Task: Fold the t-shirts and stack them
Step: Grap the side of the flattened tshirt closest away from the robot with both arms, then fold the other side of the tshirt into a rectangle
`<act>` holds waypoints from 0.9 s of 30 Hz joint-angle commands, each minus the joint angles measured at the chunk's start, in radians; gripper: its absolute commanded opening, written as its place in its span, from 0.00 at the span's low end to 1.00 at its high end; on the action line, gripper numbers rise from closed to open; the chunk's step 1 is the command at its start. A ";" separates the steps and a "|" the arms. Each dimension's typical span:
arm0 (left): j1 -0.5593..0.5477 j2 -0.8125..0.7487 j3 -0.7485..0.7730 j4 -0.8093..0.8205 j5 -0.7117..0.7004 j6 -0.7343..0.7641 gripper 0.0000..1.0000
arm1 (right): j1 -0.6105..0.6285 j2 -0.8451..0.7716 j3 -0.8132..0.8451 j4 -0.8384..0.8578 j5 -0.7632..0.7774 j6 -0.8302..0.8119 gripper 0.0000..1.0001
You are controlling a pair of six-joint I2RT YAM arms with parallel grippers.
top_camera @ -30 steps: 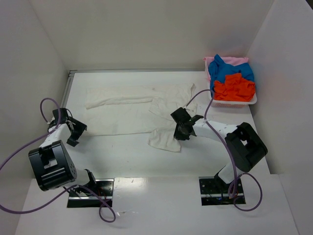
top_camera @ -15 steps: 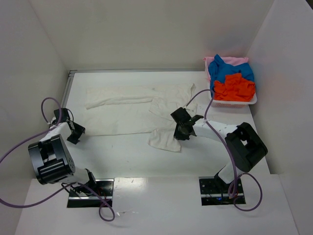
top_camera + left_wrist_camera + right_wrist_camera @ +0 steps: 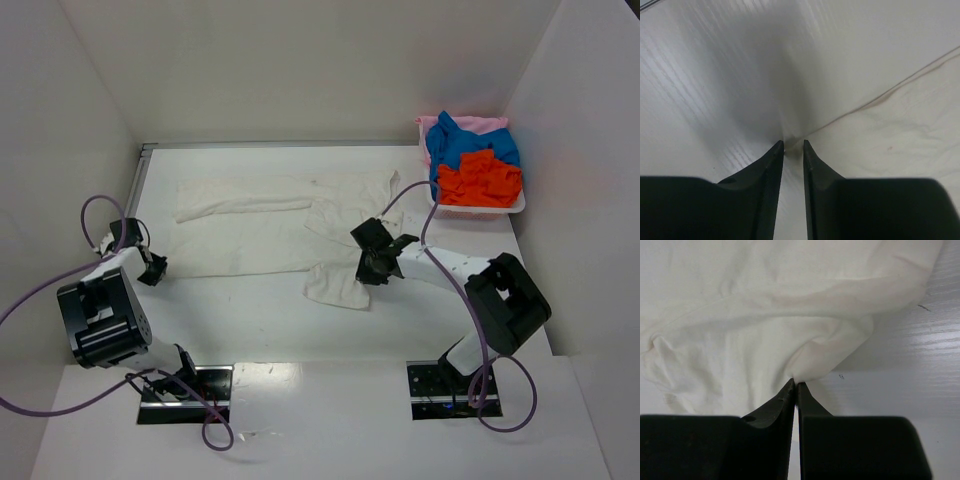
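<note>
The large off-white t-shirt (image 3: 250, 235) lies spread across the table, its right part bunched. My left gripper (image 3: 150, 268) is at its lower left corner. In the left wrist view the jaws (image 3: 792, 144) stand a narrow gap apart, with the cloth's corner (image 3: 900, 120) just at the tips. My right gripper (image 3: 368, 265) is shut on a raised fold of the same shirt (image 3: 765, 330), pinched at the tips (image 3: 796, 384). Blue (image 3: 470, 145), orange-red (image 3: 480, 183) and pale pink (image 3: 435, 125) t-shirts lie heaped at the back right.
The coloured shirts fill a shallow white tray (image 3: 520, 208) against the right wall. White walls close in the table on the left, back and right. Purple cables loop from both arms near their bases.
The left gripper's jaws have narrowed from wide open to a slim gap at the shirt's corner, and the left arm's elbow has shifted. The right gripper has held still.
</note>
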 commanded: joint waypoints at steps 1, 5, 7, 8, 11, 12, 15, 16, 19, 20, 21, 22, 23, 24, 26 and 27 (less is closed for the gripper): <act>0.006 0.046 0.017 0.031 -0.021 -0.019 0.29 | -0.007 -0.038 0.030 0.002 0.023 -0.008 0.09; 0.006 0.046 0.017 0.031 -0.021 -0.019 0.07 | -0.007 -0.047 0.030 0.002 0.023 -0.008 0.09; 0.006 0.046 0.017 0.041 -0.021 -0.019 0.00 | -0.016 -0.047 0.030 0.002 0.023 -0.008 0.09; 0.006 0.046 0.017 0.041 -0.021 -0.019 0.00 | -0.016 -0.047 0.030 0.011 0.014 -0.008 0.09; 0.006 0.037 0.027 0.041 -0.021 -0.019 0.00 | -0.025 -0.047 0.030 0.011 0.014 -0.008 0.09; 0.006 0.037 0.036 0.030 -0.011 -0.019 0.00 | -0.025 -0.057 0.030 0.011 0.014 -0.008 0.08; 0.006 -0.007 0.069 0.012 0.002 0.027 0.00 | -0.059 -0.084 0.043 0.011 0.014 -0.018 0.06; 0.006 -0.029 0.106 0.002 0.015 0.045 0.00 | -0.059 -0.093 0.056 0.011 0.014 -0.018 0.05; 0.006 -0.059 0.169 -0.016 0.054 0.111 0.00 | -0.093 -0.114 0.083 0.011 0.014 -0.041 0.04; 0.006 -0.060 0.204 -0.016 0.070 0.126 0.00 | -0.109 -0.114 0.083 0.011 0.014 -0.052 0.02; 0.006 -0.060 0.223 -0.016 0.113 0.143 0.00 | -0.129 -0.123 0.095 0.011 0.014 -0.064 0.02; 0.006 -0.060 0.240 -0.016 0.124 0.165 0.00 | -0.140 -0.124 0.108 0.011 0.014 -0.064 0.02; -0.003 -0.060 0.254 -0.016 0.136 0.174 0.00 | -0.151 -0.124 0.108 0.023 0.014 -0.075 0.02; -0.003 -0.047 0.266 -0.016 0.146 0.174 0.00 | -0.162 -0.124 0.122 0.024 0.014 -0.084 0.02; -0.026 -0.036 0.298 -0.007 0.146 0.196 0.00 | -0.183 -0.113 0.149 0.033 0.005 -0.084 0.02; -0.026 -0.024 0.307 -0.007 0.146 0.196 0.00 | -0.183 -0.113 0.160 0.042 0.005 -0.098 0.02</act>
